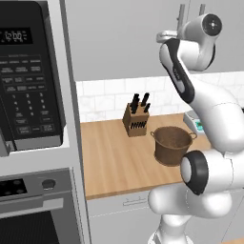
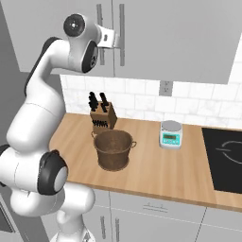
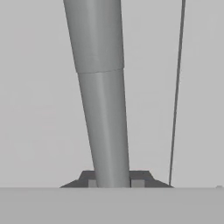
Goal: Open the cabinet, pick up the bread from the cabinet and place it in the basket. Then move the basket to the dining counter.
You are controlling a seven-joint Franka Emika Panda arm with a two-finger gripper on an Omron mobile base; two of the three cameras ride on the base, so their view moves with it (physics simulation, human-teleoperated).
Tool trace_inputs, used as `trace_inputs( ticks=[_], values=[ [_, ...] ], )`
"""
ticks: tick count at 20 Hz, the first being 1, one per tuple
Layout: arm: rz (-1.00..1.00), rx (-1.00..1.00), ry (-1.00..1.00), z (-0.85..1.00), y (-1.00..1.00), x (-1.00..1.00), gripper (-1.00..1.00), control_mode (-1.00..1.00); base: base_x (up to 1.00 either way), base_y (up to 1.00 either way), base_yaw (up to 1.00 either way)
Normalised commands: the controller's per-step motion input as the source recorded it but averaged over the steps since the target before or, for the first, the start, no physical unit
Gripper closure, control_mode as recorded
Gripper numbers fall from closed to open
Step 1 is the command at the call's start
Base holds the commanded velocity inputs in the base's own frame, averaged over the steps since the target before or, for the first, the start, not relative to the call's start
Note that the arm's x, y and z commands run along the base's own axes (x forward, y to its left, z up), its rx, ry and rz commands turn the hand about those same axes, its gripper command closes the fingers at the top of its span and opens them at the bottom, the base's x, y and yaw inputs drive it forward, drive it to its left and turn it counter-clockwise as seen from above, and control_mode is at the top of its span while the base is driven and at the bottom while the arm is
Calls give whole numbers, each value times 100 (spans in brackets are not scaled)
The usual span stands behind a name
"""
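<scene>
I am watching the fingers (image 3: 113, 183) clamping tight on the cabinet's (image 2: 179, 38) bar handle (image 3: 101, 92); doors closed; the basket (image 2: 113, 149) is sitting below the cabinet on the counter (image 2: 156, 175), just before the knife block (image 2: 103, 116).

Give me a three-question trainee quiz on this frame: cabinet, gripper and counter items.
1. True or false: the gripper is shut on a cabinet handle.
2. Multiple choice: what stands directly behind the basket on the counter? A) a knife block B) a kettle C) a fruit bowl
3. Fill in: the cabinet doors are ____ (open/closed).

Key:
1. True. The hand view shows the bar running down between the fingertips.
2. A. The knife block sits between the basket and the tiled wall; the kitchen scale stands off to the side.
3. Closed. Both doors sit flush, with a thin seam between them.
</scene>
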Motion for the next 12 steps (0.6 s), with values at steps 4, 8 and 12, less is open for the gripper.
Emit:
trace_inputs(
  ticks=[4,8,12],
  values=[
    [-7,-1,4,2,21,-66,100,-100,0,0,0],
    [-8,0,3,0,38,-94,100,-100,0,0,0],
    [-4,0,0,4,36,-100,100,-100,0,0,0]
  ],
)
